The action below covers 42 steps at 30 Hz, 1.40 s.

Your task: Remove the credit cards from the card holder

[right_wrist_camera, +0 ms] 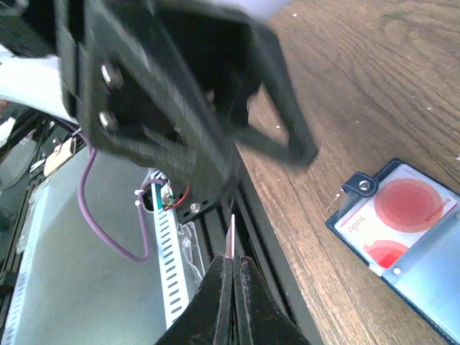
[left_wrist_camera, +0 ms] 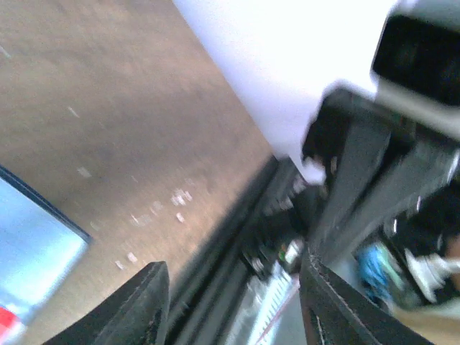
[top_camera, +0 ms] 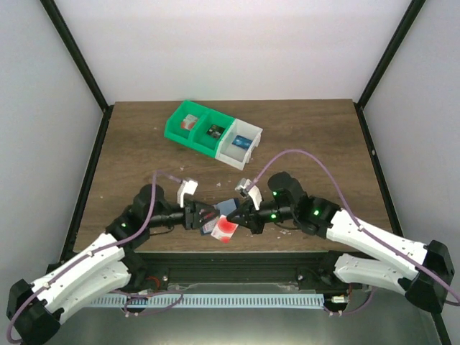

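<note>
The navy card holder [top_camera: 215, 228] lies open near the table's front edge, with a red-and-white credit card [top_camera: 228, 228] showing in its pocket. The right wrist view shows the same card holder [right_wrist_camera: 420, 277] and the card [right_wrist_camera: 402, 212] in it. My right gripper [right_wrist_camera: 231, 260] is shut on a thin credit card [right_wrist_camera: 231, 236], seen edge-on and sticking up from the fingertips, over the table's front edge. In the top view my right gripper [top_camera: 235, 212] faces my left gripper [top_camera: 208, 215] over the holder. My left gripper [left_wrist_camera: 233, 305] is open with nothing between its fingers; a pale blue corner of the holder [left_wrist_camera: 32, 251] shows at the left.
A green bin [top_camera: 175, 130] and an adjoining white bin [top_camera: 231, 156] stand at the back centre, each compartment holding a card. The black frame rail [right_wrist_camera: 277, 251] runs along the table's front edge right under both grippers. Small white specks dot the wood.
</note>
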Each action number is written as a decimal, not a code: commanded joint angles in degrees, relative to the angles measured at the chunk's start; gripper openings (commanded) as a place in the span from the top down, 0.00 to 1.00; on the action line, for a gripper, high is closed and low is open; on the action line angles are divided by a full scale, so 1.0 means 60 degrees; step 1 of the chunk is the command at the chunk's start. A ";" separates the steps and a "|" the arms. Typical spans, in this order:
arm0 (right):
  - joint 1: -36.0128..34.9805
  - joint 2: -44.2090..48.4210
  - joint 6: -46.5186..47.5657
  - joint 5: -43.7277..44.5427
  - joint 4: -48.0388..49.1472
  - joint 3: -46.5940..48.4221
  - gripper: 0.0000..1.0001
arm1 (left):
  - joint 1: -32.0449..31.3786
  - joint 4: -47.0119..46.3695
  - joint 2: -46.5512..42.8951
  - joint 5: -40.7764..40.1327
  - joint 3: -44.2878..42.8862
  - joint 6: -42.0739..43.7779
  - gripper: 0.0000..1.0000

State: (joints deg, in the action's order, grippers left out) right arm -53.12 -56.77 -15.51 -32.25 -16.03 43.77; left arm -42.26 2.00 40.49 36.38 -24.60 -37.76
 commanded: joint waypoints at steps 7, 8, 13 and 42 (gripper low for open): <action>-0.0094 0.0543 -0.2145 0.2838 0.1164 -0.0308 1.00 | 0.1868 0.2338 0.1623 -0.5335 -0.3181 0.0320 0.25; -0.0096 0.0673 -0.2297 0.3082 0.1295 -0.0372 1.00 | 0.2192 0.2403 0.2038 -0.5568 -0.3514 0.0355 0.25; -0.0096 0.1158 -0.2483 0.3392 0.1789 -0.0558 1.00 | 0.3688 0.2164 0.4528 -0.6244 -0.5143 0.1272 0.28; -0.0096 0.1041 -0.2489 0.4494 0.1090 0.0056 1.00 | 0.7296 -0.0260 1.4706 -0.1447 -1.1924 0.3438 0.16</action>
State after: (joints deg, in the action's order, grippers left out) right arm -53.45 -50.24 -30.83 -6.81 -8.80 41.36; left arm 1.61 3.22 127.15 25.32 -93.97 -17.93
